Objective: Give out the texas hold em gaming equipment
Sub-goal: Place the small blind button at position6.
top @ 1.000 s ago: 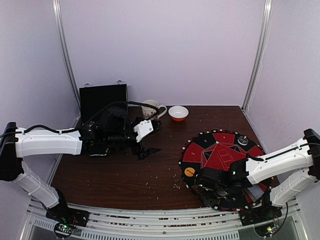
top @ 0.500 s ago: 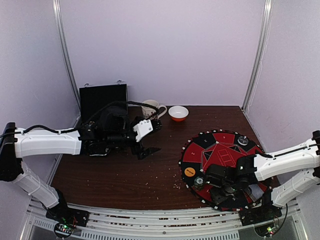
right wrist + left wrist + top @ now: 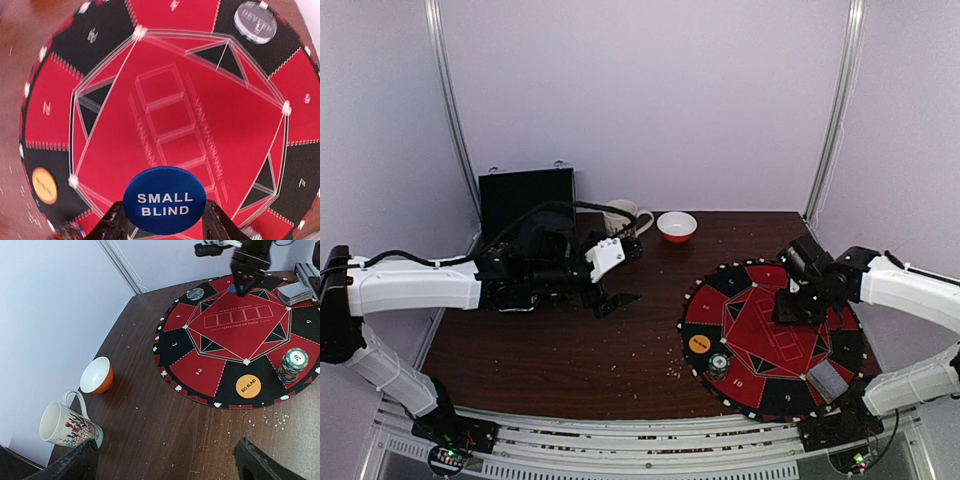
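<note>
Since a second ago, the right gripper (image 3: 164,221) has been carried from the near rim of the round mat (image 3: 748,321) to above its red middle, towards the far right. One blue "SMALL BLIND" disc (image 3: 164,200) is clamped edgewise between its fingers and held in the air over the mat.

On the mat are counted:
- one orange "BIG BLIND" disc (image 3: 248,386) at the near left
- one stack of chips (image 3: 292,365) just beside it
- one silver-grey dealer disc (image 3: 255,22) at the far rim
- one deck of cards (image 3: 825,379) at the near right

One patterned mug (image 3: 65,427) and one orange-and-white bowl (image 3: 97,375) are set beyond the mat's far left, with a black case (image 3: 527,198) further left.

The mat is laid on a dark wooden table (image 3: 550,345) speckled with crumbs and enclosed by pale lilac walls.

The left arm is stretched out level to the left of the mat. The left gripper (image 3: 165,460) is spread wide with nothing between its fingers.
</note>
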### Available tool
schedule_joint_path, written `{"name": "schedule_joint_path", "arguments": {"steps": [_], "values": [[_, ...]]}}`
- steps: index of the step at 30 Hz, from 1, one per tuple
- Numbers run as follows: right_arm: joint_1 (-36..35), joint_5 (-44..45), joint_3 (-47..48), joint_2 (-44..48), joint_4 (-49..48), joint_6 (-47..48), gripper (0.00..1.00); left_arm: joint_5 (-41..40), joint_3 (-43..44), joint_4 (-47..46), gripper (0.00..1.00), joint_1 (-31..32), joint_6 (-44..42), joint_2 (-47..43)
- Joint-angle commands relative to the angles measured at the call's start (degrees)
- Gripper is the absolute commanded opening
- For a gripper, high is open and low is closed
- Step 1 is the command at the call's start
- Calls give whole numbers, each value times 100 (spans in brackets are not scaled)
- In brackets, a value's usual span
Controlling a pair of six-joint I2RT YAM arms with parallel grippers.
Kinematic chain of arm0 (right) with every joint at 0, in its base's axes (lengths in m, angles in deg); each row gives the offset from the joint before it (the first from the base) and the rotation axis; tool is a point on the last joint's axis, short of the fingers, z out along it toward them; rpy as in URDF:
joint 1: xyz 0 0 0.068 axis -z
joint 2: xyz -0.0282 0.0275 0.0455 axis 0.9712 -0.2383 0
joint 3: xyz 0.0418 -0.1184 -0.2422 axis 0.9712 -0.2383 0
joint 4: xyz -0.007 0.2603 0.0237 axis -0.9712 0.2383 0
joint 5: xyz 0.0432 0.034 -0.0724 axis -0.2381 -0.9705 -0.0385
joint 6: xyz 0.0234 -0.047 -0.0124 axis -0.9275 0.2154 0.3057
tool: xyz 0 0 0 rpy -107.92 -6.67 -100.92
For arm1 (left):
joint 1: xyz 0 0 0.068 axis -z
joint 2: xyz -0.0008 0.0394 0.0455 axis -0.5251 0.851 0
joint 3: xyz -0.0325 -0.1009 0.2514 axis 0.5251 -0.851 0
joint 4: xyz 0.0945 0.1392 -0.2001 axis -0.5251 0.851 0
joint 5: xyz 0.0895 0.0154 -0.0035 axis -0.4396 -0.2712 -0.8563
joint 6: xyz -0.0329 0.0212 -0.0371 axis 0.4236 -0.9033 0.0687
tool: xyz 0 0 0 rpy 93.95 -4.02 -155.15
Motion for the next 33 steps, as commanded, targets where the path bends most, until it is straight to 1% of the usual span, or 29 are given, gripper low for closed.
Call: {"name": "schedule_joint_path", "arguments": {"steps": [1, 4, 5, 6, 9, 12, 17, 22, 30, 32, 33], "values": [[1422, -630, 245, -560, -813, 849, 31, 8, -2, -190, 98, -26, -24, -116], [2606, -1093, 125, -803, -1060, 1043, 30, 16, -2, -185, 98, -26, -15, -122], [3126, -1191, 66, -832, -1078, 1095, 30, 28, 4, -186, 98, -26, -13, -124], [3352, -1213, 13, -851, -1064, 1156, 30, 36, 7, -190, 98, -26, -6, -131], [4350, -1240, -94, -922, -997, 1309, 29, 69, 11, -183, 98, -26, 11, -125], [4910, -1173, -162, -1127, -930, 1463, 29, 82, 26, -170, 98, -26, 22, -116], [5320, -1242, -270, -1682, -922, 1615, 28, 37, -11, -208, 98, -26, 8, -167], [5515, -976, -256, -2036, -1010, 1576, 27, 22, -19, -208, 98, -34, -21, -205], [5582, -651, -359, -2061, -1098, 1458, 28, -21, -35, -218, 98, -35, -39, -230], [5589, -617, -372, -2006, -1097, 1446, 30, -24, -35, -221, 98, -35, -52, -239], [5587, -600, -379, -1981, -1086, 1445, 32, -34, -35, -223, 98, -36, -54, -246]]}}
